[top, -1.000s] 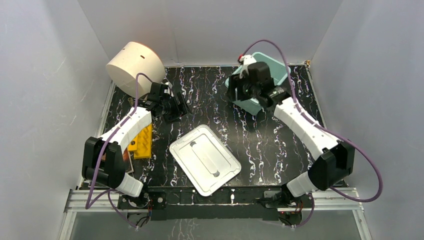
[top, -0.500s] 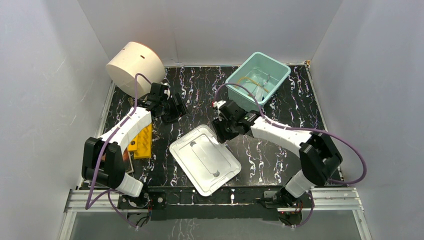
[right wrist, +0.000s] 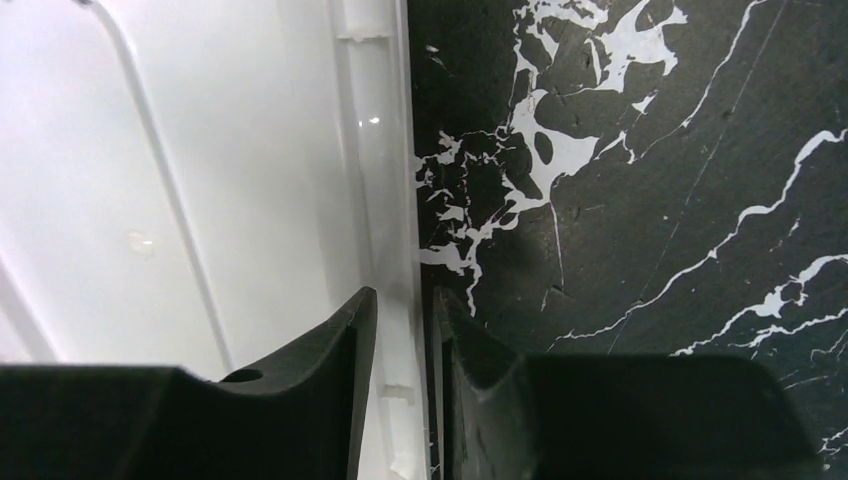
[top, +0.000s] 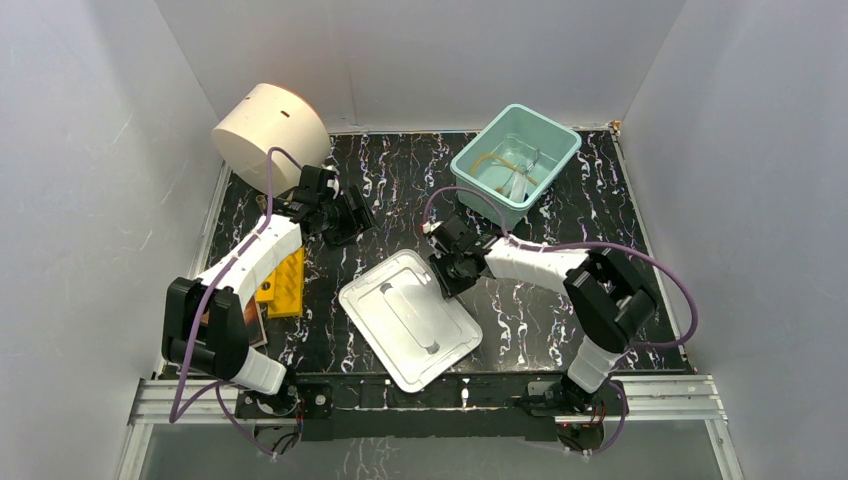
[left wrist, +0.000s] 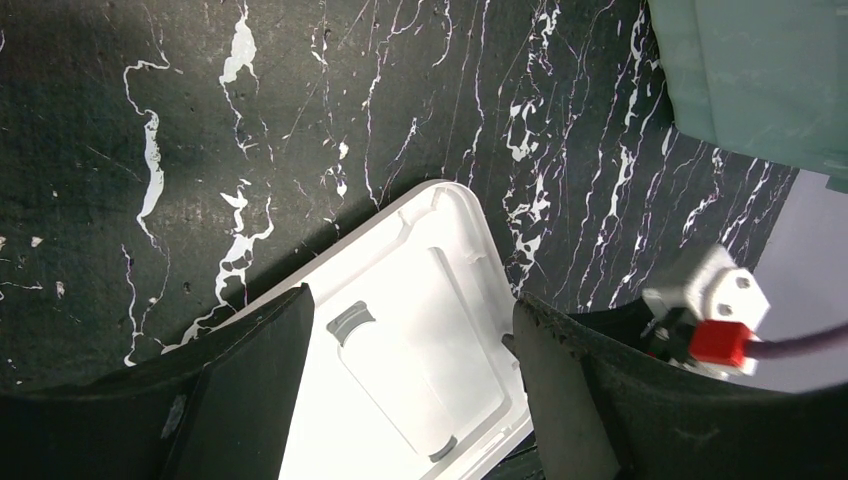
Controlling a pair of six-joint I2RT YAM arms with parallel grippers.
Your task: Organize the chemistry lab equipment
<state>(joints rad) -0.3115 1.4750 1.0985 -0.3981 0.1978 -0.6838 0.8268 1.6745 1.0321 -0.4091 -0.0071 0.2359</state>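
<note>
Overhead and wrist views of two robot arms on a black marbled tabletop (top: pixel 400 170). The right pincer (right wrist: pixel 400 300) sits low with one finger on each side of the raised rim of a white lid (right wrist: pixel 200 150), placed for lifting it by the edge. The fingers are nearly together, but I cannot tell whether they pinch it. Beyond this pincer, well apart, a teal bin (top: pixel 462 165) holds clear glassware (top: pixel 520 180) and tan tubing (top: pixel 497 158), gathered for covering. The left pincer (left wrist: pixel 410 300) hangs spread and empty, with the lid below it. No readable writing shows anywhere.
</note>
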